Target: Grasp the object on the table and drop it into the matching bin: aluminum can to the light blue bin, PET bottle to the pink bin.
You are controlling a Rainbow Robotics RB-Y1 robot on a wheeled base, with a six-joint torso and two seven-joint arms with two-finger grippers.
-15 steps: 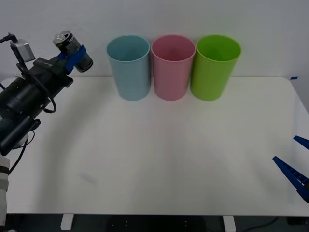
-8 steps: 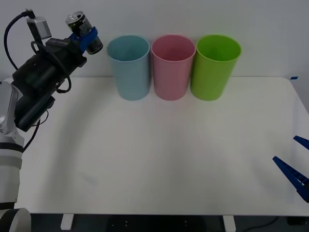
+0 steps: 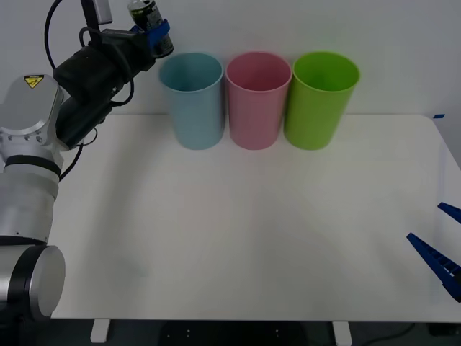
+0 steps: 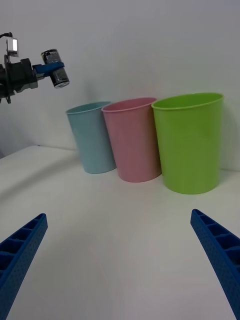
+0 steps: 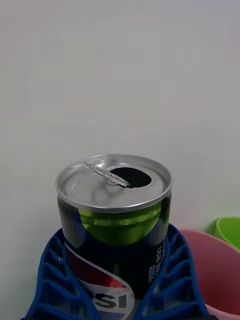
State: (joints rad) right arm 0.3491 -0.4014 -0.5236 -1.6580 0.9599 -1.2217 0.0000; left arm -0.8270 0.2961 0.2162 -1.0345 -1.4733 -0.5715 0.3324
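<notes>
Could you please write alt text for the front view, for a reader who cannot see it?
The left gripper holds a can in the air, just left of and above a light blue bin that stands with a pink bin and a green bin along the far edge of a white table.

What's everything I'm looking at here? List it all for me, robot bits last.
aluminum can: one, dark with a silver opened top, held in the air just left of the light blue bin's rim
light blue bin: one, far side of table, leftmost of three
pink bin: one, middle
lime green bin: one, rightmost
table: one, white
left pincer: blue fingers, shut on the can
right pincer: blue fingers, open, held well above the table's right edge
</notes>
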